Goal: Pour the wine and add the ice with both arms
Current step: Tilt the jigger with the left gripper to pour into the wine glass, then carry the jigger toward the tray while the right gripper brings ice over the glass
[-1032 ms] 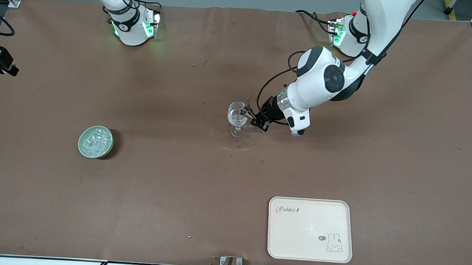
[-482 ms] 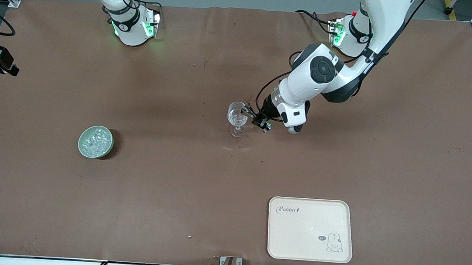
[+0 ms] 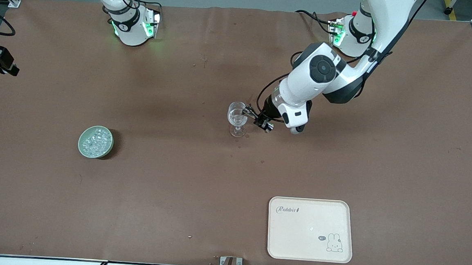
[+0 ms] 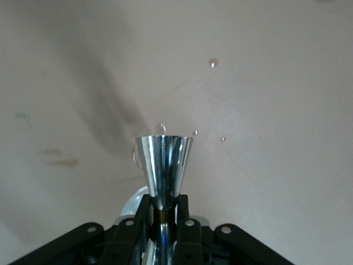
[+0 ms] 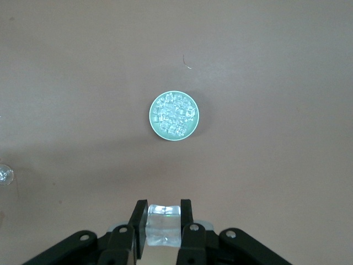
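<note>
On the cream tray [image 3: 310,229], which lies near the front camera toward the left arm's end of the table, the word "Rabbit" is printed in dark script at the corner farthest from the camera on the side toward the right arm's end. A small drawn rabbit with a dark speech bubble is set in the tray's corner nearest the camera on the side toward the left arm's end; the letters inside the bubble cannot be read. No other text, number or brand can be made out.
</note>
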### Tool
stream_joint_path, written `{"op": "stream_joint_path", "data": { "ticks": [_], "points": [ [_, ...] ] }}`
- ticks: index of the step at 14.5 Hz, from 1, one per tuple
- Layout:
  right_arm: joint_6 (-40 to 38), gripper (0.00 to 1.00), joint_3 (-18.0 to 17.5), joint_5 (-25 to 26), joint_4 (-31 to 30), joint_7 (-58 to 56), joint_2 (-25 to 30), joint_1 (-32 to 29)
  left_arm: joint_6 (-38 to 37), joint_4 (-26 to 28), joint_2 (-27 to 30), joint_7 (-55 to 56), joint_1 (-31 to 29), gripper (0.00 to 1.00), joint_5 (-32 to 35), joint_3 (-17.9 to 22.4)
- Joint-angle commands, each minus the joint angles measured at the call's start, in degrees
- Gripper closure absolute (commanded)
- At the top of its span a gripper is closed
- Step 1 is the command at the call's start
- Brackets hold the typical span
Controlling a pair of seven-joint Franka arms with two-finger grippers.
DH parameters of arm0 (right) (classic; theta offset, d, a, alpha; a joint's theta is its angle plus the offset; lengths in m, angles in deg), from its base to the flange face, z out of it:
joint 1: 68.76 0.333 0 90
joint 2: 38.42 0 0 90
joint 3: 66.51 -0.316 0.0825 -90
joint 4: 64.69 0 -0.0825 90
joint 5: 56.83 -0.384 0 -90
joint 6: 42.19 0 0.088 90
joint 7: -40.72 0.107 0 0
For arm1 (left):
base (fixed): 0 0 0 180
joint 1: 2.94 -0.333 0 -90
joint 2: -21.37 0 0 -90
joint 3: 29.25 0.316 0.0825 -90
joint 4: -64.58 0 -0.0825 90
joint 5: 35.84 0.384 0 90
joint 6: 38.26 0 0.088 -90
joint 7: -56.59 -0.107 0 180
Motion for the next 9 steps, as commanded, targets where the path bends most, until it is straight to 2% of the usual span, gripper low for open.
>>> {"op": "stream_joint_path", "data": {
  "ticks": [1,3,5,7,9],
  "points": [
    [-0.37,0.98,-0.68,0.45,-0.66,0.69,0.66,-0.62,-1.04,-0.38,1.01,-8.79,-2.04,1.00,-14.38,-0.07],
    [-1.60,0.98,-0.68,0.45,-0.57,0.78,0.66,-0.53,-1.22,0.49,3.11,-17.94,-2.04,1.00,-26.70,2.73],
    [-2.30,0.98,-0.76,0.45,-0.66,1.47,0.57,0.34,-4.80,0.76,4.96,-25.94,-1.96,1.00,-36.56,6.42],
    [-2.04,0.99,-1.20,0.36,-0.66,4.80,0.48,2.36,-9.54,0.33,5.75,-32.37,-1.17,0.99,-43.34,12.82],
    [-1.34,0.99,-4.35,0.10,-0.66,11.38,-0.39,4.12,-11.76,-0.90,5.58,-35.29,1.37,0.99,-46.52,19.76]
  ]
}}
